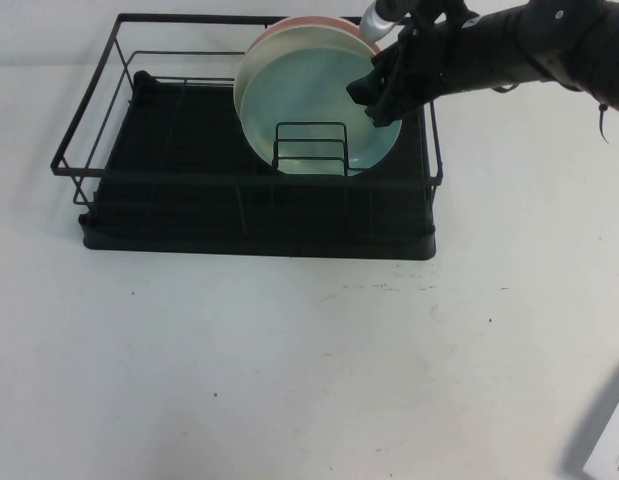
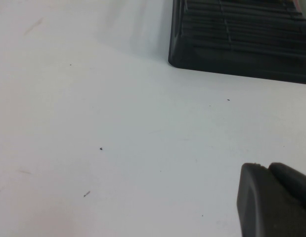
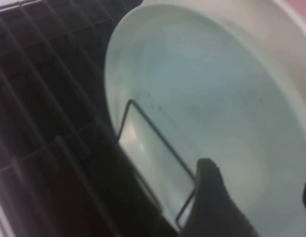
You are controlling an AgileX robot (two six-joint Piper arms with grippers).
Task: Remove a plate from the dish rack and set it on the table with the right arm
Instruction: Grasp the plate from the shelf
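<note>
The round, glossy, pale mint-green plate (image 1: pixel 309 105) stands on edge in the black wire dish rack with its plastic drip-tray base (image 1: pixel 259 235), leaning back against a cream-white plate (image 1: pixel 257 52), which in turn leans on a pink plate (image 1: pixel 319 22). That makes three plates, stacked front to back, and the mint one is foremost, so it is the easiest to take. A small upright wire divider (image 1: pixel 311 148) in front of its lower edge keeps it from sliding forward.

The right arm's silver-and-black end effector (image 1: pixel 381 88) hovers at the mint plate's upper right rim, fingers partly open and holding nothing (one dark finger (image 3: pixel 212 202) shows in front of the plate's face in the right wrist view). It seems lined up to pinch the rim.

The left end effector (image 2: pixel 276 202) sits low over the flat white speckled surface (image 1: pixel 289 380), near the rack's corner, apparently parked; it is shut on nothing.
</note>
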